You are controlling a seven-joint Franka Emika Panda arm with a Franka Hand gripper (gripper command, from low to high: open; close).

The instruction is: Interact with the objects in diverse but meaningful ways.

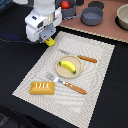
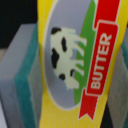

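We judge that we are in the carrying step: the butter packet is up off the worktop, gripped in our fingers, and it has yet to be set down anywhere. In the exterior view only a yellow corner of it shows below the gripper, hanging above the far corner of the striped mat on the exterior view's left.

In the wrist view the packet fills the picture between the two grey pads, its cow picture and red "BUTTER" banner tilted across the view. The fingers are narrowed onto it, one pad against each side, so the grip looks firm, though we cannot tell how deep the packet sits.

On the mat, the banana lies on a small round plate near the middle. A knife lies beyond the plate, a fork on the near side, and the bread loaf sits by the near corner on the exterior view's left. Off the mat, at the back, a grey pot with a tomato in it stands on a brown board.

The next move, as we see it, calls for picking a free patch for the packet, bringing it low before letting go, and keeping well apart from the plate and cutlery.
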